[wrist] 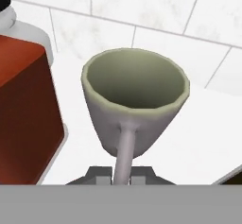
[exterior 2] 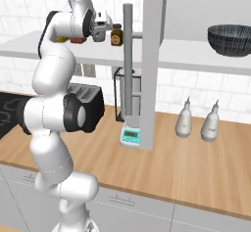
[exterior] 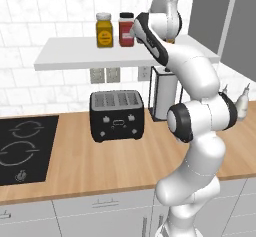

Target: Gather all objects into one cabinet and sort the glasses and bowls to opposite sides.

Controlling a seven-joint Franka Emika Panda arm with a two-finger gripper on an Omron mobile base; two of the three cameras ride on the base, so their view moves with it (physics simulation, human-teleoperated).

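I read the gripper (wrist: pixel 121 178) as closed down to a narrow gap on the handle of a mug (wrist: pixel 134 100), which stands directly ahead of it in the hand view. The mug is light grey outside and darker greenish-grey inside, it stands upright with its mouth open toward the camera, and its handle runs straight down from the wall to the point between the two fingertips, so the grip is on the handle and not on the rim. The mug rests on the white shelf (exterior: pixel 75 56) that is backed by white tiles, and I take that shelf as my reference. On the shelf, just beside the mug, stands a red jar (wrist: pixel 26 114); in the left base view the same red jar (exterior: pixel 126 30) sits next to a yellow jar (exterior: pixel 104 30), both upright with lids on. In the right base view the gripper (exterior 2: pixel 105 25) reaches level with the shelf top, close to a small brown jar (exterior 2: pixel 116 35). Along the same shelf level, well apart from the hand and past a tall dark grey cabinet door (exterior 2: pixel 152 64) that stands open edge-on, the wide dark bowl (exterior 2: pixel 229 40) sits upright on the cabinet's white board. Below the shelf, a black toaster (exterior: pixel 116 115) stands on the wooden counter (exterior: pixel 75 161).
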